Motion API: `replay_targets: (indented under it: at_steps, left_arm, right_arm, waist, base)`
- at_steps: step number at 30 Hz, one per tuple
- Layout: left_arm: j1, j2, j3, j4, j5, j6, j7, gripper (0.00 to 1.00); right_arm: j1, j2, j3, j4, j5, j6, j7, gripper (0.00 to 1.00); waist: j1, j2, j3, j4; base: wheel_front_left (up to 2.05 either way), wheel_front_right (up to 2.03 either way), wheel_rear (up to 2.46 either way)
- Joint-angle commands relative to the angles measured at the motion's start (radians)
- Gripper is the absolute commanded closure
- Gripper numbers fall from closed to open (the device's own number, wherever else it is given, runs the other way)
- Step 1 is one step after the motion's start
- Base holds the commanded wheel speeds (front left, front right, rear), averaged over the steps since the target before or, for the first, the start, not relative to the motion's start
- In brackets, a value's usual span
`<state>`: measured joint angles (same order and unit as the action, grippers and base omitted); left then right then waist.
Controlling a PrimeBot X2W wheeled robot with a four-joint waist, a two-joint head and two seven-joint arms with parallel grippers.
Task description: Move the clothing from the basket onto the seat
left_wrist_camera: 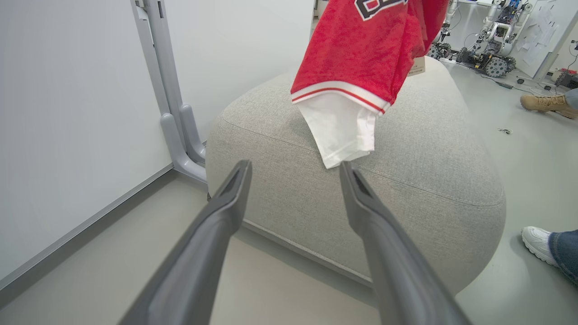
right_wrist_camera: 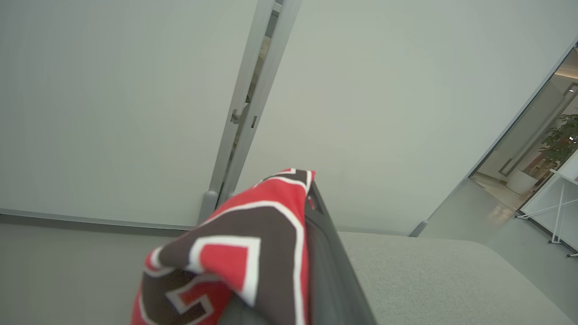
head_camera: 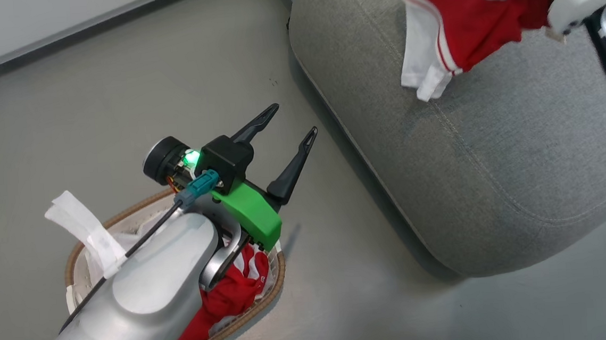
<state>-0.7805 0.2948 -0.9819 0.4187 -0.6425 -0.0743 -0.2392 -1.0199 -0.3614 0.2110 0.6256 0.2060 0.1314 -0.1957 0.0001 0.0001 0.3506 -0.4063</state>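
1. The right pincer [right_wrist_camera: 310,187] is shut tight on a fold of the red jersey [right_wrist_camera: 253,253]. Black, white-edged lettering wraps over its fingers, just above the seat [right_wrist_camera: 429,271].
2. From that grip the jersey [head_camera: 479,13] hangs over the seat [head_camera: 495,167] near its far end. A white-and-red striped band crosses it, and a white panel droops lowest below the band. In the left wrist view the panel's tip sits right at the seat's top, but whether it touches cannot be told.
3. The left pincer [head_camera: 295,119] is spread fully wide and holds nothing. It hovers over the floor [head_camera: 116,97] beside the seat's long edge, fingers aimed at the seat.
4. In the left wrist view, the same pincer [left_wrist_camera: 294,166] frames the seat [left_wrist_camera: 406,180] and the hanging jersey [left_wrist_camera: 361,49] between its two fingers.
5. The basket [head_camera: 276,278] stands on the floor, apart from the seat's long edge, with the left forearm passing over its middle.
6. Inside the basket a crumpled red garment [head_camera: 232,295] with white trim lies at the end nearer the seat. A white sheet [head_camera: 126,238] lies at the end farther from it.
7. Beyond the seat's far side, a person's white shoe [left_wrist_camera: 537,243] and a tan boot [left_wrist_camera: 544,103] rest on the floor.
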Motion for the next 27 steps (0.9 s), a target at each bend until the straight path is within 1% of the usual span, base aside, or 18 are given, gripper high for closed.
replay_targets:
  at_steps: [1, 5, 7, 10, 12, 15, 18, 21, 25, 27]
  left_arm:
    - [-0.022, 0.011, 0.004, -0.017, 0.012, 0.009, 0.001, 0.0]
    - [-0.046, 0.03, 0.003, -0.08, 0.034, 0.03, 0.011, 0.0]
    - [-0.058, 0.036, -0.001, -0.112, 0.047, 0.036, 0.019, 0.0]
    - [-0.073, 0.045, -0.009, -0.166, 0.067, 0.049, 0.034, 0.0]
    - [-0.08, 0.053, -0.012, -0.199, 0.076, 0.057, 0.043, 0.0]
    - [-0.074, 0.057, -0.022, -0.24, 0.082, 0.064, 0.052, 0.0]
    - [-0.076, 0.06, -0.033, -0.272, 0.092, 0.07, 0.069, 0.0]
    - [-0.082, 0.07, -0.035, -0.294, 0.096, 0.076, 0.082, 0.0]
    - [-0.081, 0.093, -0.039, -0.308, 0.101, 0.085, 0.106, 0.0]
    - [-0.078, 0.1, -0.041, -0.312, 0.102, 0.086, 0.112, 0.0]
  right_arm:
    - [-0.054, -0.029, -0.012, 0.011, 0.001, -0.001, 0.009, 1.0]
    - [-0.187, -0.103, -0.066, 0.052, 0.021, -0.001, 0.048, 1.0]
    - [-0.243, -0.147, -0.098, 0.072, 0.011, -0.001, 0.065, 1.0]
    - [-0.302, -0.194, -0.143, 0.103, -0.014, -0.001, 0.092, 1.0]
    - [-0.327, -0.219, -0.18, 0.121, -0.032, -0.001, 0.102, 1.0]
    - [-0.338, -0.238, -0.241, 0.158, -0.05, -0.001, 0.102, 1.0]
    - [-0.331, -0.244, -0.309, 0.202, -0.066, -0.001, 0.087, 1.0]
    - [-0.308, -0.227, -0.357, 0.247, -0.088, -0.001, 0.068, 1.0]
    - [-0.266, -0.188, -0.377, 0.318, -0.154, -0.001, 0.043, 1.0]
    - [-0.246, -0.153, -0.401, 0.365, -0.176, -0.001, 0.026, 1.0]
  waist:
    - [-0.0001, -0.0001, 0.077, 0.059]
    - [-0.0001, -0.0001, 0.137, 0.105]
    - [-0.0001, -0.0001, 0.166, 0.128]
    - [-0.0001, -0.0001, 0.21, 0.159]
    - [-0.0001, -0.0001, 0.236, 0.175]
    - [-0.0001, -0.0001, 0.257, 0.197]
    - [-0.0001, -0.0001, 0.282, 0.217]
    - [-0.0001, -0.0001, 0.305, 0.224]
    - [-0.0001, -0.0001, 0.327, 0.22]
    - [-0.0001, -0.0001, 0.333, 0.217]
  base:
    - [0.0, 0.0, 0.0]
    - [0.0, 0.0, 0.0]
    - [0.0, 0.0, 0.0]
    - [0.0, 0.0, 0.0]
    - [0.0, 0.0, 0.0]
    - [0.0, 0.0, 0.0]
    - [0.0, 0.0, 0.0]
    - [0.0, 0.0, 0.0]
    - [0.0, 0.0, 0.0]
    - [0.0, 0.0, 0.0]
